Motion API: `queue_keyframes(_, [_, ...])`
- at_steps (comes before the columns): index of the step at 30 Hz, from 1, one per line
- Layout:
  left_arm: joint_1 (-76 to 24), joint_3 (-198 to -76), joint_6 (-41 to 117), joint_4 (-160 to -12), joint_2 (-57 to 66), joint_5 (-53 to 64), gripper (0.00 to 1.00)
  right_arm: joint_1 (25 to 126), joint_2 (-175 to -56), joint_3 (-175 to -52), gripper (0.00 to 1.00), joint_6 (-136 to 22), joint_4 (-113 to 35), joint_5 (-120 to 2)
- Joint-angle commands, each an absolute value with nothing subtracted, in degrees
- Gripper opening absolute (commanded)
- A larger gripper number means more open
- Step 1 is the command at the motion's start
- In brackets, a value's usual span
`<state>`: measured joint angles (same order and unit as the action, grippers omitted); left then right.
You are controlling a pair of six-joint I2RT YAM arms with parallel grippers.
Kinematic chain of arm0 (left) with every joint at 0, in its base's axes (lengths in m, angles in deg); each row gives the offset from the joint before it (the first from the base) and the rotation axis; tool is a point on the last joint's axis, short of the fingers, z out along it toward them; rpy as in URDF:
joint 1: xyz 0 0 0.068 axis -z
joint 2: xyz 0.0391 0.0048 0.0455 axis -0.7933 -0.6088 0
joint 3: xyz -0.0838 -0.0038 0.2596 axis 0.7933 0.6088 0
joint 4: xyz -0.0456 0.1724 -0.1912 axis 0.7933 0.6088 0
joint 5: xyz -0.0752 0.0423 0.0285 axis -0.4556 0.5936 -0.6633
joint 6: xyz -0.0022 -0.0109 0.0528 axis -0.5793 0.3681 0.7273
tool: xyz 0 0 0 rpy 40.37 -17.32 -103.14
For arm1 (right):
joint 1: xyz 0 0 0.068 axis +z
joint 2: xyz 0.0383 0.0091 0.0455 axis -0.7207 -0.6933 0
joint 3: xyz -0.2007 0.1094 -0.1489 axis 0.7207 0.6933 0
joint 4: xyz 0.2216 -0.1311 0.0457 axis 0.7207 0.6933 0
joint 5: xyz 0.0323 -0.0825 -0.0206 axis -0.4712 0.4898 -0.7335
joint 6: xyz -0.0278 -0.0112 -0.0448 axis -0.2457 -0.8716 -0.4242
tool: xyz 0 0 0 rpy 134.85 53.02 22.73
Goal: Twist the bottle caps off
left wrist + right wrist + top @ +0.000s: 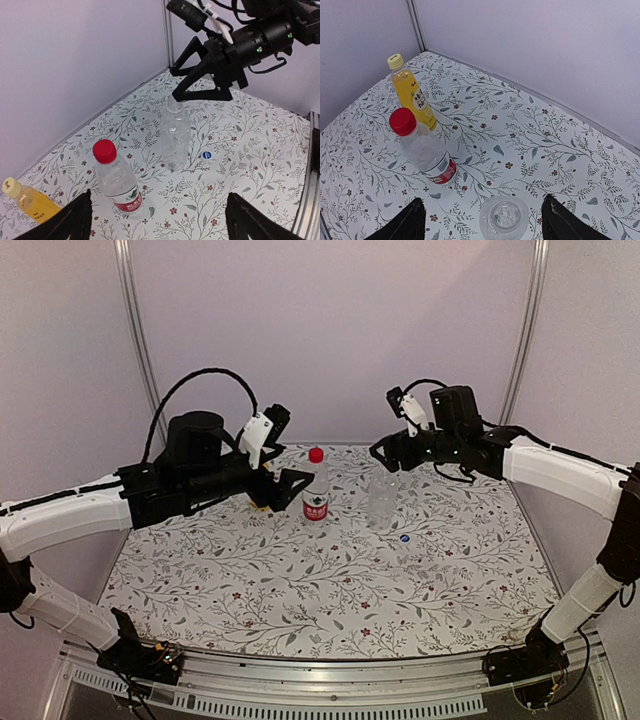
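Three bottles stand at the back of the table. The clear unlabelled bottle (383, 502) has an open mouth (504, 217), and its blue-white cap (405, 537) lies on the cloth beside it. My right gripper (383, 458) hangs open just above that mouth, holding nothing. The red-labelled bottle (316, 498) keeps its red cap (104, 151). Left of it, my left gripper (288, 490) is open and empty, its fingers (75, 220) wide apart. Behind it, the yellow bottle (412, 95) keeps its yellow cap (395, 61).
The floral tablecloth (330, 590) covers the table. Pale walls and two metal posts (135, 330) close off the back. The table's metal front rail (330, 685) carries both arm bases.
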<state>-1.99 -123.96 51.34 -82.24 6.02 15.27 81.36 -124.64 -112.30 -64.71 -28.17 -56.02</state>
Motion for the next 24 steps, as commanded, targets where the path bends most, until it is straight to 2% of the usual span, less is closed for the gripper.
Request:
queue_keyframes(1, [-2.12, -130.11, 49.6, -74.9, 1.77, 16.91, 0.9, 81.79, -120.52, -113.85, 0.79, -62.39, -28.6, -59.21])
queue_keyframes(5, [-2.54, -134.27, 49.54, -73.41, -2.78, 17.42, 0.87, 81.79, -118.57, -112.56, 0.79, -62.0, -29.82, -60.31])
queue_keyframes(10, [-3.93, -141.78, 48.98, -68.46, -10.05, 21.11, 0.75, 81.87, -117.33, -110.82, 0.79, -61.68, -30.64, -61.09])
queue_keyframes(16, [-6.11, -149.27, 47.71, -64.24, -17.48, 23.68, 0.71, 82.14, -116.55, -108.52, 0.79, -61.04, -31.92, -61.66])
queue_keyframes(24, [-7.69, -153.15, 49.3, -64.43, -22.17, 24.33, 0.66, 82.21, -116.54, -106.79, 0.79, -60.53, -32.94, -62.77])
